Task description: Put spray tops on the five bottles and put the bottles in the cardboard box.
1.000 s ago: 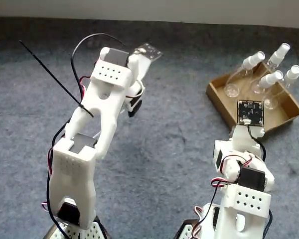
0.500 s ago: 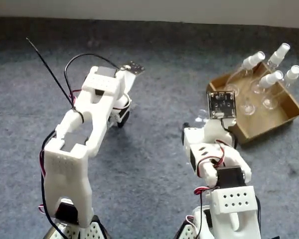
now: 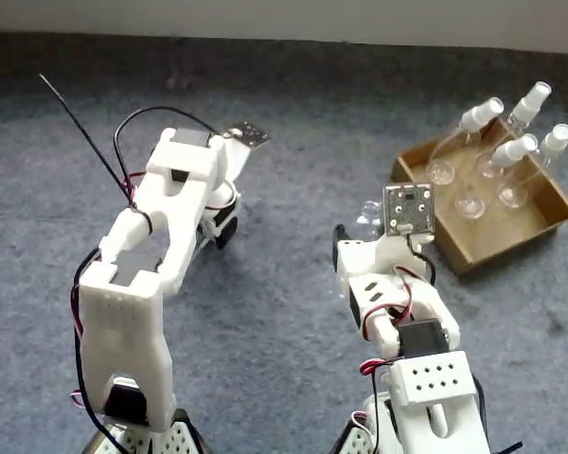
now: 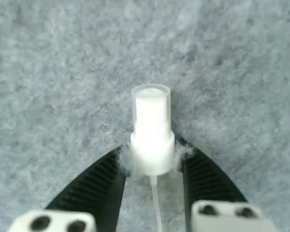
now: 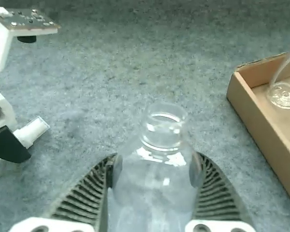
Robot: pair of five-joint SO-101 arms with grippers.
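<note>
- My left tool [image 4: 152, 155] is opening around the white plastic spray top [image 4: 152, 125], left of centre on the grey carpeted tabletop [image 3: 303, 123].
- My right tool [image 5: 154, 164] grips the clear uncapped plastic bottle [image 5: 160, 145], just beside the brown cardboard box [image 3: 525, 232].
- Box sits near the right edge and holds four capped clear bottles [image 3: 497, 156].

I have the white plastic left arm [image 3: 161, 246] stretched out from its base, wrist tipped steeply down. The black ribbed left gripper [image 4: 152, 155] is opening around the collar of a white plastic spray top [image 4: 152, 121]. The white plastic right arm [image 3: 407, 317] sits folded shorter beside it, pointing forward and low. Its black ribbed right gripper [image 5: 154, 162] is closed on the shoulders of a clear uncapped bottle [image 5: 160, 140].
</note>
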